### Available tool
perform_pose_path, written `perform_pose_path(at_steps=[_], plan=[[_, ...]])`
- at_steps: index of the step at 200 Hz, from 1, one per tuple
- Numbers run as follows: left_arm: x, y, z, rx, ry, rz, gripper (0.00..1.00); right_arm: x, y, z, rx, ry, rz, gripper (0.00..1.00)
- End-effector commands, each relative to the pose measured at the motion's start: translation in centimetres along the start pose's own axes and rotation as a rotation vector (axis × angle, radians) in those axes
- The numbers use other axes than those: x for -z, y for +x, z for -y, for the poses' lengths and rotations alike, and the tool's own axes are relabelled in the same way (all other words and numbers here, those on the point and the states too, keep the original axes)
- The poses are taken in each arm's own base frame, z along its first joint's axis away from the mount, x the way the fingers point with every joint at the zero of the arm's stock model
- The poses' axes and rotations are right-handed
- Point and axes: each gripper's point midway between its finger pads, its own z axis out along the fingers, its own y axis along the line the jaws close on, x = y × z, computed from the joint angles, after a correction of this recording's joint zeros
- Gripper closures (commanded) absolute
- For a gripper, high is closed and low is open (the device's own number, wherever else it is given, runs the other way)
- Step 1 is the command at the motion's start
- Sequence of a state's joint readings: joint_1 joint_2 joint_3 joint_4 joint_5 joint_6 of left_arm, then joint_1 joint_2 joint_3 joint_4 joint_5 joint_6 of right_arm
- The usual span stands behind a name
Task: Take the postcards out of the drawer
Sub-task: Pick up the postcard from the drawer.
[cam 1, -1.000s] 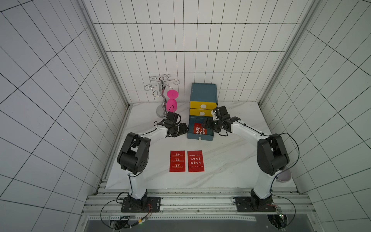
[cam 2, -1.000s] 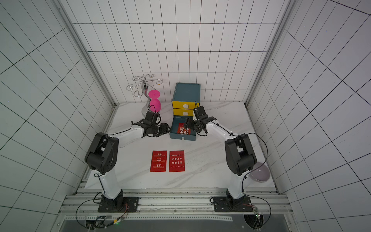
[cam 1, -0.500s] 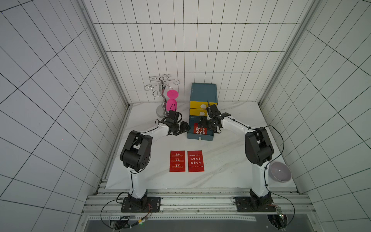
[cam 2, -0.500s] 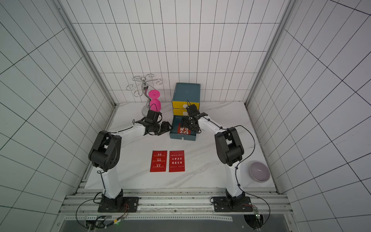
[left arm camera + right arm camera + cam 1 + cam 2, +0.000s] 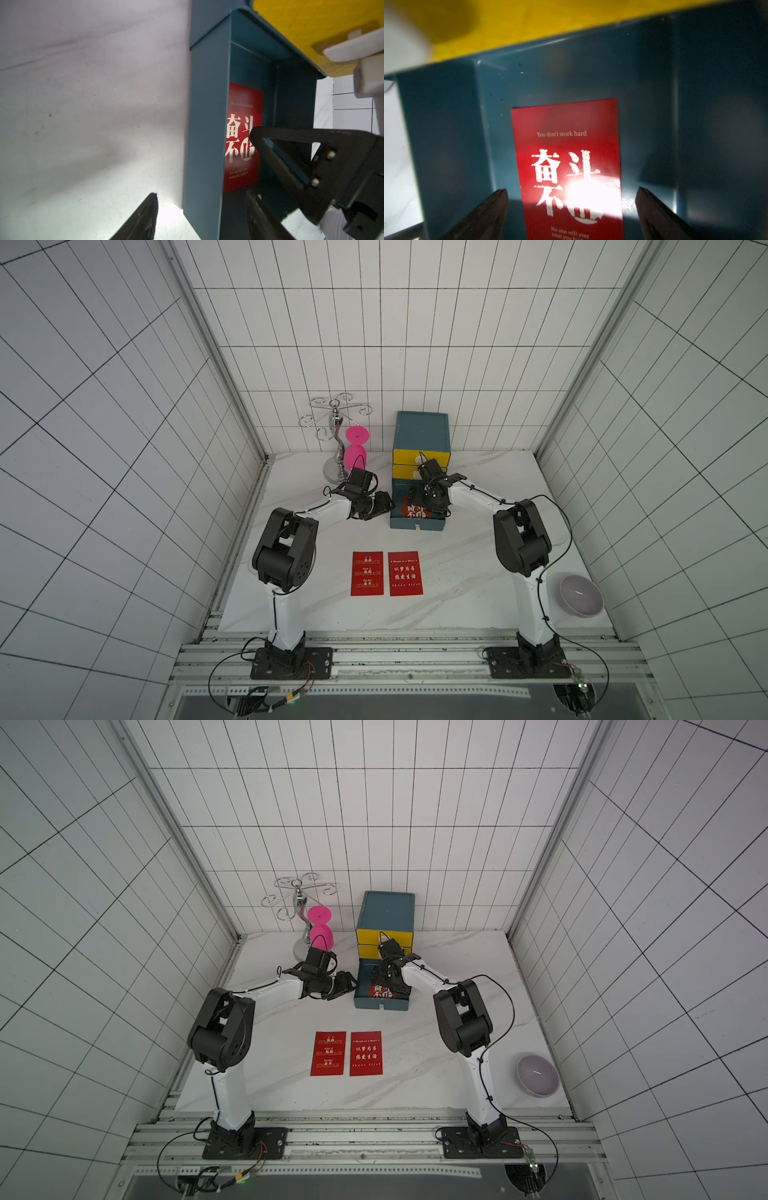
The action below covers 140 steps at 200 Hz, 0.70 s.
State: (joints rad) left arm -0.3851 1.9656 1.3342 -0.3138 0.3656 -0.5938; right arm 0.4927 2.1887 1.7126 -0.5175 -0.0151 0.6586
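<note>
The teal bottom drawer point(image 5: 417, 524) point(image 5: 381, 1005) stands pulled out, and one red postcard point(image 5: 415, 512) point(image 5: 564, 145) point(image 5: 243, 135) lies flat on its floor. My right gripper point(image 5: 430, 499) point(image 5: 572, 189) hangs open inside the drawer, one finger on each side of the card and neither touching it. My left gripper point(image 5: 384, 504) point(image 5: 201, 194) is open astride the drawer's side wall point(image 5: 205, 124), one finger outside and one inside. Two more postcards point(image 5: 367, 573) point(image 5: 405, 573) lie side by side on the table near the front.
The drawer unit point(image 5: 422, 433) with yellow upper fronts stands at the back wall. Left of it are a pink goblet point(image 5: 355, 448) and a metal hanger stand point(image 5: 336, 435). A grey bowl point(image 5: 580, 595) sits at the front right by the right arm.
My right gripper has come in over the drawer and down to the card, and its jaws have spread wider. The left arm has hardly moved.
</note>
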Motion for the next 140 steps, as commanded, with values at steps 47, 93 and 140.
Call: perform_pose_path(at_steps=[47, 93, 140], plan=[[-0.4, -0.8, 1.0, -0.029, 0.021, 0.002, 0.34, -1.8, 0.5, -0.3, -0.018, 0.041, -0.019, 0.01], [-0.5, -0.9, 1.0, -0.036, 0.019, 0.000, 0.34, -2.1, 1.0, -1.8, -0.039, -0.029, -0.039, 0.01], [-0.9, -0.7, 0.9, -0.037, 0.020, -0.014, 0.34, -1.5, 0.5, -3.2, -0.062, -0.136, 0.000, 0.01]])
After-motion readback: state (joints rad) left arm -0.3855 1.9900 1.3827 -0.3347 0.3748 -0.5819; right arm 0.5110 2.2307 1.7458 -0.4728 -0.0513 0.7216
